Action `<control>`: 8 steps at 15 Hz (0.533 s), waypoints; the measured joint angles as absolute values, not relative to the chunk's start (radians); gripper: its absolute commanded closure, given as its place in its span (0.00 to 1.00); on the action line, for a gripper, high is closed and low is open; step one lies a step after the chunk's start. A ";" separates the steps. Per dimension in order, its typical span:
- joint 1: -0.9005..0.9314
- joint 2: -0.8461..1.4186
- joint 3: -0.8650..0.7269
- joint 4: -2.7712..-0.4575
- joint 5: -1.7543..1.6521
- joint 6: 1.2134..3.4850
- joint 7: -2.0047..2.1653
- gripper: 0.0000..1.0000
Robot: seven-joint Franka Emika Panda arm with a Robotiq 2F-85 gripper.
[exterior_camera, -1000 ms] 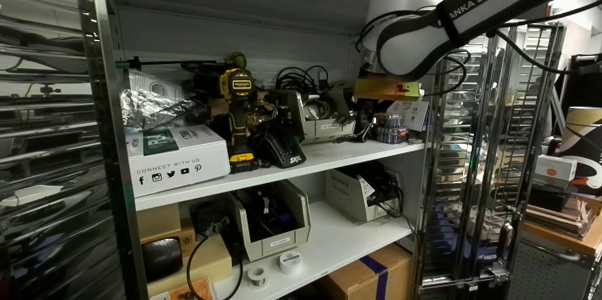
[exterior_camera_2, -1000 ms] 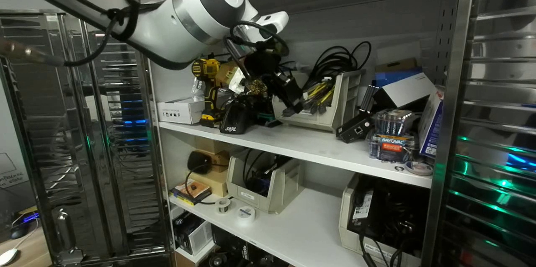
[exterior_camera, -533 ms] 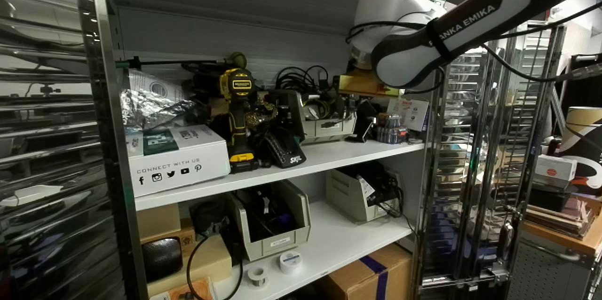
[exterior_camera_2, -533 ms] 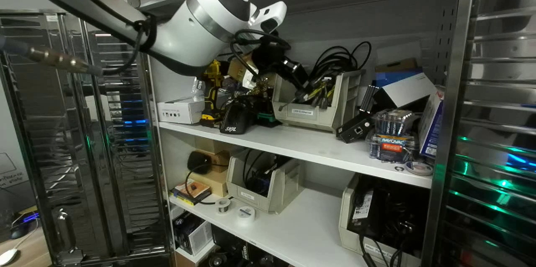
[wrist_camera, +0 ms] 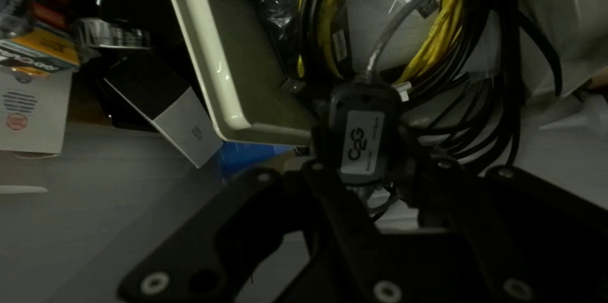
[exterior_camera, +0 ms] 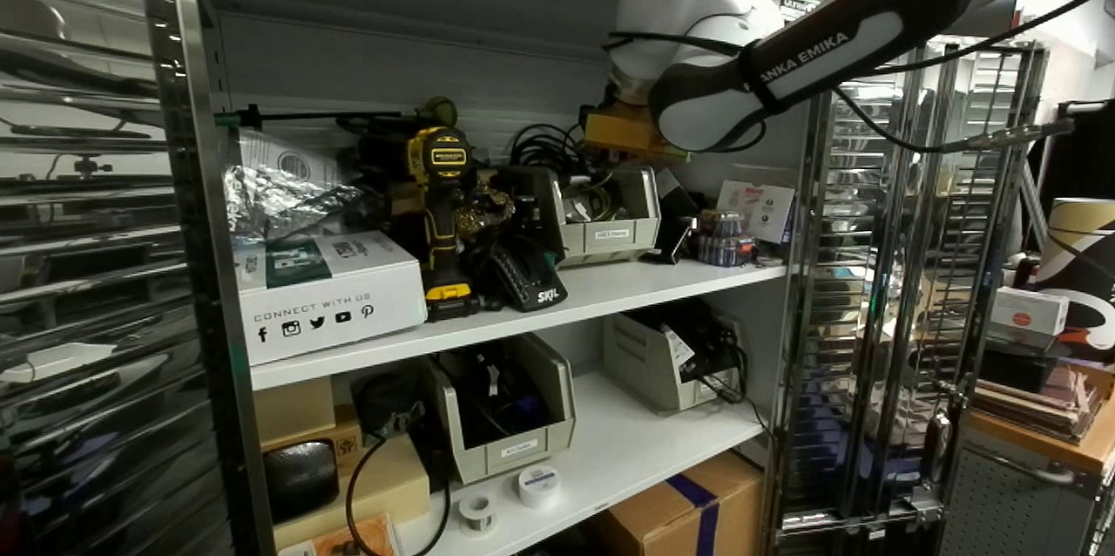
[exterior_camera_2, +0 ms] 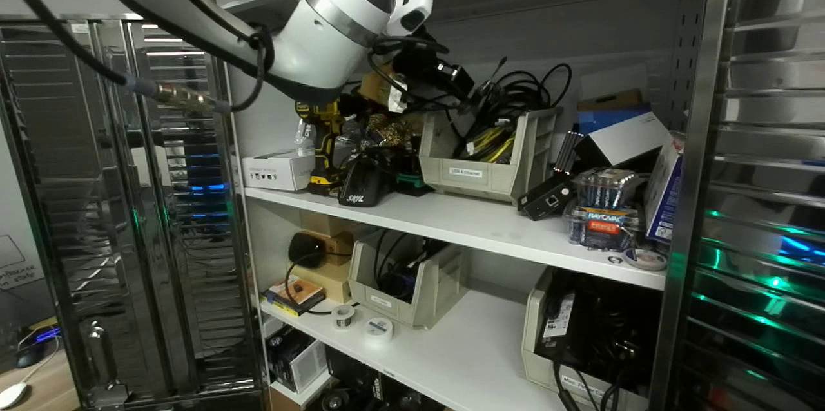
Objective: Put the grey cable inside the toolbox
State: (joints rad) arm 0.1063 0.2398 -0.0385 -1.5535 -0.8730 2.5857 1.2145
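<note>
Two black fingers (wrist_camera: pixel 332 203) of the gripper (wrist_camera: pixel 365 151) reach up from the bottom of the wrist view, closed as far as the dark block (wrist_camera: pixel 363 144) marked C2G that is pinched between them. From this block the grey cable (wrist_camera: pixel 395 19) arcs forward of the jaws, above the beige bin (wrist_camera: pixel 202 51); whether it touches anything inside is unclear. Coiled yellow cables (wrist_camera: pixel 437 37) lie in the bin ahead of the jaws, with black cables (wrist_camera: pixel 510 70) to the jaws' right. Left of the jaws sit a blue box (wrist_camera: pixel 249 153) and, farther off, a battery pack (wrist_camera: pixel 38 49). In an exterior view, the white and black arm (exterior_camera: pixel 823 59) hides the jaws; a yellow drill (exterior_camera: pixel 442 157) stands well to its left. In an exterior view, the jaws hang above the bin, whose label (exterior_camera_2: pixel 465 173) reads USB & Ethernet; the black cables loop up just beside them, and a SKIL-marked unit (exterior_camera_2: pixel 359 184) sits lower left on the shelf (exterior_camera_2: pixel 477 221).
</note>
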 measured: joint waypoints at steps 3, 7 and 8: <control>0.108 0.319 -0.040 -1.470 -0.914 2.585 1.214 0.88; 0.108 0.442 -0.049 -1.362 -0.961 2.581 1.212 0.79; 0.108 0.471 -0.050 -1.338 -0.961 2.577 1.204 0.40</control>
State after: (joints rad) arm 0.1077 0.4707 -0.0495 -1.3376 -0.9613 2.5766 1.2043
